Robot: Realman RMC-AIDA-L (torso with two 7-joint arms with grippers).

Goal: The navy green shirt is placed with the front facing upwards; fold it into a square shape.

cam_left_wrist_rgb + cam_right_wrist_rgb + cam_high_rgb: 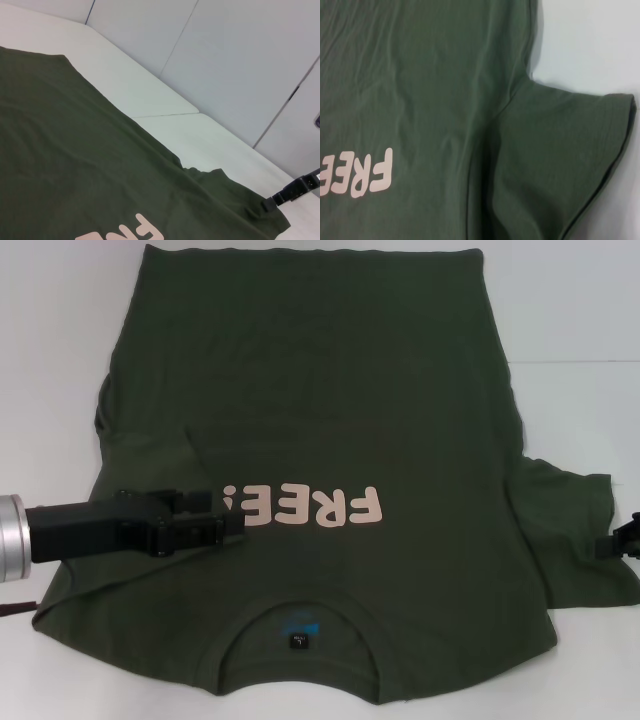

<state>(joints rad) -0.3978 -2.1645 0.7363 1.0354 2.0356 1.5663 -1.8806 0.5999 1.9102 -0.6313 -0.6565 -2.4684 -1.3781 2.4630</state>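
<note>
Shirt (330,430), navy green, lies flat on the white table (60,320), collar (300,625) nearest, lettering up, left sleeve already folded inward. Left gripper (232,522) hovers over the chest, apparently after laying that fold; its jaws are spread. Right gripper (625,538) waits by the outspread right sleeve (575,540), jaws nearly shut.

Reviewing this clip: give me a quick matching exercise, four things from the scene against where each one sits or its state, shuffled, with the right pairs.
Things:
1. left gripper
2. right gripper
3. neck label
4. right-side sleeve

Places or states:
A. spread flat on the table
B. over the shirt, at the end of the lettering
C. inside the collar, nearest the robot
D. at the sleeve's outer edge

Pairs: 1-B, 2-D, 3-C, 4-A
</note>
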